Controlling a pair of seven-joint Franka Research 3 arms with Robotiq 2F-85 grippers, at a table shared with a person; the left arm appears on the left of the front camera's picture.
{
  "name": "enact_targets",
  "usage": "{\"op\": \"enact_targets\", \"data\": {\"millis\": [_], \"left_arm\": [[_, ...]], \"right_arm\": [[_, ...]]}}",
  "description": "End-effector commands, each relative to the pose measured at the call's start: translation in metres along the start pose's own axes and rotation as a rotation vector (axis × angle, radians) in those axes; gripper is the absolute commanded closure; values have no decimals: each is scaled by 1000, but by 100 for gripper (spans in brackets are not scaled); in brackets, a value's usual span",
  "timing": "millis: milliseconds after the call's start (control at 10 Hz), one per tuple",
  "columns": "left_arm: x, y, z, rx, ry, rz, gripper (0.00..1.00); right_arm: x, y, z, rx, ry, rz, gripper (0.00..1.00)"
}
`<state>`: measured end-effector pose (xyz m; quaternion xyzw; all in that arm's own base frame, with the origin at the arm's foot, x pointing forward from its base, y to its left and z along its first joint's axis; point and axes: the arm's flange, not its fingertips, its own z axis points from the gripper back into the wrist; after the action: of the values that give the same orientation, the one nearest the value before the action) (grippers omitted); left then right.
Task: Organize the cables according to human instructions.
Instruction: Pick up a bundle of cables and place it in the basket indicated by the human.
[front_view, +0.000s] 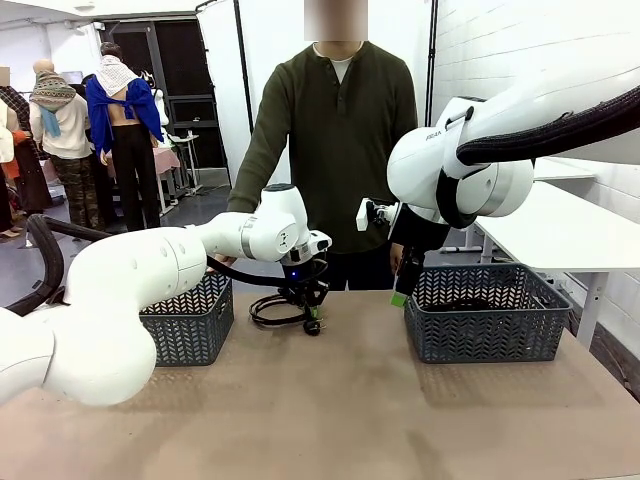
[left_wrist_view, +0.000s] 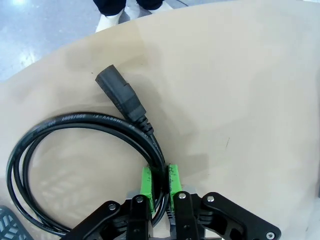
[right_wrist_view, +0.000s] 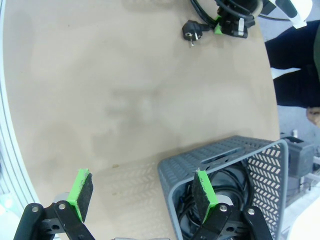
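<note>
Left claw (left_wrist_view: 159, 186): jaws closed on the strands of a coiled black power cable (left_wrist_view: 75, 125), green pads (left_wrist_view: 146, 181) pressed to either side of the cord. Grip sits just behind the cable's black socket-end connector (left_wrist_view: 120, 95), which lies flat on the desk (left_wrist_view: 240, 100) directly ahead of the claw. The rest of the loop curves off to one side of the claw and returns under its body. In the front view the left claw (front_view: 312, 305) is down at desk level with the coil (front_view: 275, 312) beside it, between the two baskets.

Right claw (right_wrist_view: 142, 197): jaws wide apart, holding nothing, poised high over the near edge of a grey basket (right_wrist_view: 220, 160). Black cables (right_wrist_view: 235, 187) are coiled inside that basket. Far ahead of this claw, the wall plug (right_wrist_view: 190, 30) of the gripped cable rests on the desk.

A second grey basket (front_view: 190, 320) stands behind the left arm. The person (front_view: 335, 150) stands at the far edge of the desk.

Risks, as judged:
- Not clear that all strands are between the pads; a missed strand could let the coil unwind on lifting.
- Dangling plug ends could drag on the desk or catch on a basket rim.
- Thin pinch on a round cord; it could slip under the loop's weight.
- Target basket depends on the person's instruction; the wrong one is possible.
</note>
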<state>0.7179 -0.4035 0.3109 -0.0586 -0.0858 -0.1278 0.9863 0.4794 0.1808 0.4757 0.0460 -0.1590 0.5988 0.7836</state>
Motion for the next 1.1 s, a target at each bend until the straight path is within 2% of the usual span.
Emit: {"op": "enact_targets", "data": {"millis": [0,400,700,1000], "left_arm": [[23,-12,-6,21,3,1,100],[15,-15,15,52,44,56,100],[8,-24,64,20,68,5,100],[-7,-33,115,49,121,-74,100]], "right_arm": [[-1,0,-1,-4,0,-6,0],[-1,0,-1,-4,0,-6,0],[-1,0,-1,-4,0,-6,0],[-1,0,-1,-4,0,-6,0]]}}
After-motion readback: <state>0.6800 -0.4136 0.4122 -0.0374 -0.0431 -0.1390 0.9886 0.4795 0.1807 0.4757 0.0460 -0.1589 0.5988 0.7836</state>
